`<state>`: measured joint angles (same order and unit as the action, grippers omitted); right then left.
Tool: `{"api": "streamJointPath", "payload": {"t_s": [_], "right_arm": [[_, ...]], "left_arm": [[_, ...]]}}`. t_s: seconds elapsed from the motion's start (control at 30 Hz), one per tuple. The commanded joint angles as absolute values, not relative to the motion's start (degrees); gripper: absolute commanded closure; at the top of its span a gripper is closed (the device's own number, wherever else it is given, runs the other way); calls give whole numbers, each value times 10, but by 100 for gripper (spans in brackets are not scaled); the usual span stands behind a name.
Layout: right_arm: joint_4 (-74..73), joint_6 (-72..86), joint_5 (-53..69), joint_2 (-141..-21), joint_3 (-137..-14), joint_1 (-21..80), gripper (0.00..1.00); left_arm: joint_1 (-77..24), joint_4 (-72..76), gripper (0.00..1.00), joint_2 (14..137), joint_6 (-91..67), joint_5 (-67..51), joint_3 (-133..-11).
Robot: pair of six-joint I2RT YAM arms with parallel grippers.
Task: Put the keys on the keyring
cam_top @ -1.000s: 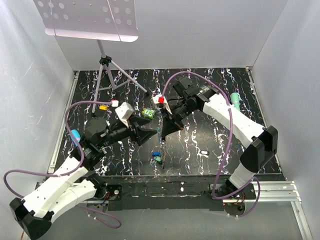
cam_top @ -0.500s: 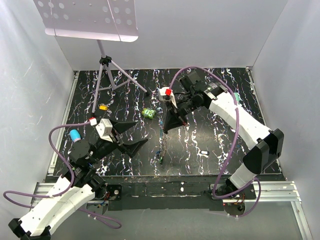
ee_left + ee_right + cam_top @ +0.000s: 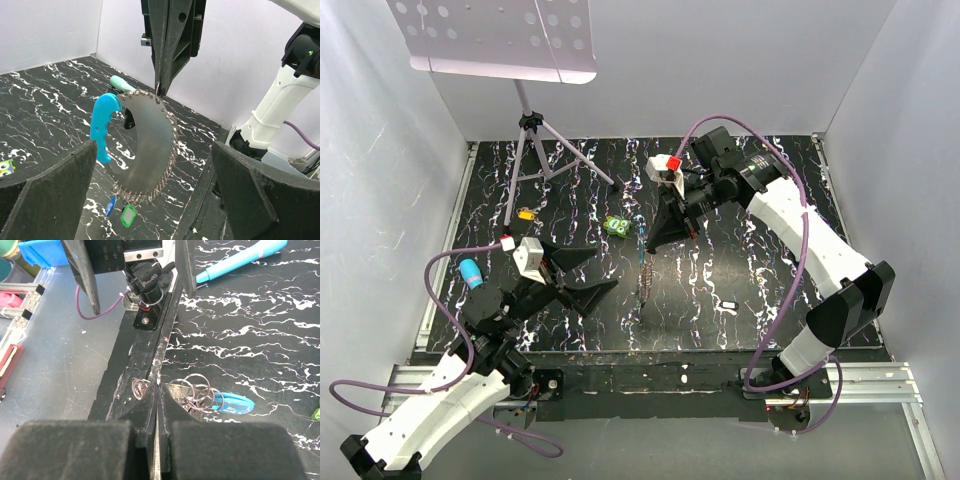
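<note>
My right gripper [image 3: 650, 240] is shut on the top of the keyring [image 3: 645, 278] and holds it hanging above the table. In the left wrist view the keyring [image 3: 145, 145] is a blurred beaded loop with its blue clip [image 3: 102, 125] at the left. A blue key [image 3: 111, 205] and a green key [image 3: 128, 216] dangle from its bottom. In the right wrist view the shut gripper [image 3: 157, 387] has rings [image 3: 197, 392] and the clip [image 3: 232, 402] below it. My left gripper [image 3: 603, 270] is open and empty, left of the hanging keyring, which shows between its fingers [image 3: 50, 200].
A green lumpy object [image 3: 615, 227] and a small orange-yellow piece [image 3: 526, 213] lie on the mat. A white piece [image 3: 728, 303] lies at the right. A tripod stand [image 3: 532, 150] stands at the back left. A teal marker [image 3: 122, 82] lies behind the keyring.
My left gripper let go and drew back to the near left, now open. My right gripper rose and moved back with the keyring, which now hangs free and swings.
</note>
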<state>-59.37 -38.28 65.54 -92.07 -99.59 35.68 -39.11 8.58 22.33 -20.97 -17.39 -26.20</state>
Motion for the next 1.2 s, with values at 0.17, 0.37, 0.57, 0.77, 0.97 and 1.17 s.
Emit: {"api": "streamJointPath", "payload": {"t_s": [0.17,0.37,0.57,0.77,0.97,1.17], "right_arm": [[-564,-372,706,-890,-979,357,99],[-555,-366,706,-888,-964,357,99],[-548,-360,706,-886,-956,356,99],[-546,-359,705,-887,-954,357,99],[-545,-357,707,-889,-953,357,99],[-545,-357,708,-891,-954,357,99]], "left_arm": [[-391,133,2,218,-236,-186,-239],[-390,146,2,217,-241,-192,-233],[-391,156,2,218,-244,-192,-225],[-391,158,2,218,-243,-197,-224],[-391,162,2,219,-243,-202,-223],[-391,163,2,220,-241,-201,-222]]}}
